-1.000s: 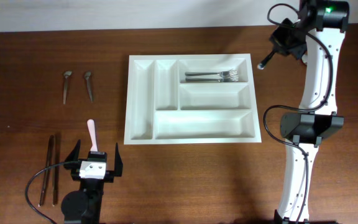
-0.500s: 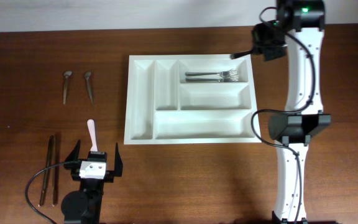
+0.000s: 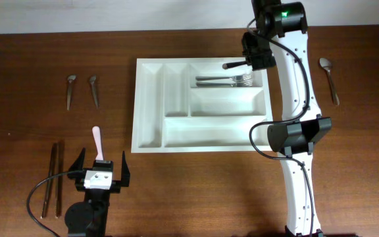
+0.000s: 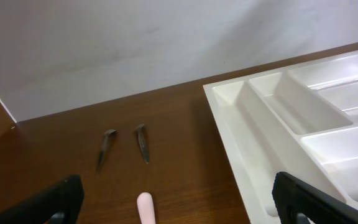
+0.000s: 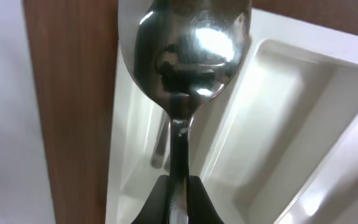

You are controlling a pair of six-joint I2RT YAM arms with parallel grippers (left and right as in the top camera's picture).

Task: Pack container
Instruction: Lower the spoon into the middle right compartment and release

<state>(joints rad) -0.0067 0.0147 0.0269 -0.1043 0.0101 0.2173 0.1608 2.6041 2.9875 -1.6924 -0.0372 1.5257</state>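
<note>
Container [image 3: 176,99]: white, five compartments, mid-bench toward the far edge. Forks [image 3: 226,80] lie in its far right compartment.
Change: right gripper [image 3: 249,61], pinching a spoon [image 3: 232,65], has swung in from beyond the far right corner and now hangs over that compartment's far rim. A second spoon [image 3: 328,69] shows at the right.
Judgement: spoon goes in next.
Left gripper [image 3: 102,161]: spread, empty, near edge.

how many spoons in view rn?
4. Outer left spoon and inner left spoon on the table left of the container; right spoon on the table beyond the right arm; held spoon in the right gripper above the container. Pink-handled utensil has its head hidden; may be a fifth.
</note>
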